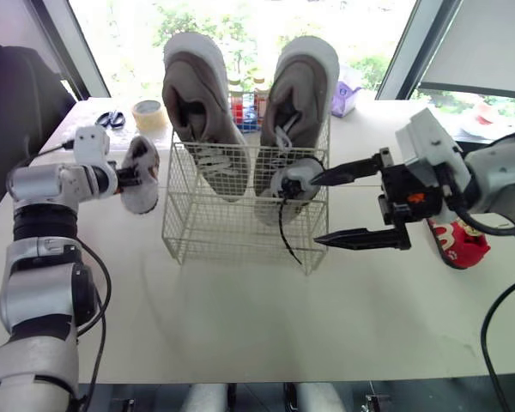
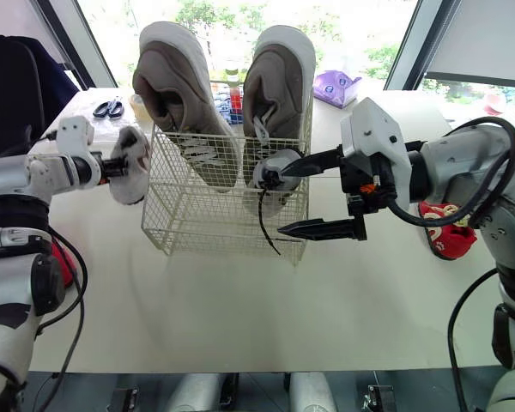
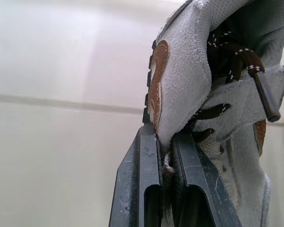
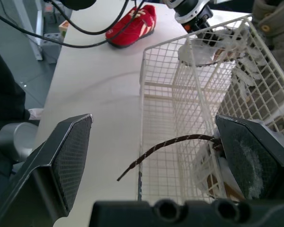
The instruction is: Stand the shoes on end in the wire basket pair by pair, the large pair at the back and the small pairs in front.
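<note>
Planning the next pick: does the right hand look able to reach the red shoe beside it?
Probably yes: the right hand is open and empty, and the red shoe lies uncovered on the table by its wrist.

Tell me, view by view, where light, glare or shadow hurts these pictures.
Left eye view: daylight through the window behind the wire basket burns out the outdoors and backlights the large grey shoes, leaving their near sides dim. Left wrist view: the backdrop behind the small white shoe is washed out pale. Right wrist view: even light on the table and the red shoe, no glare.
</note>
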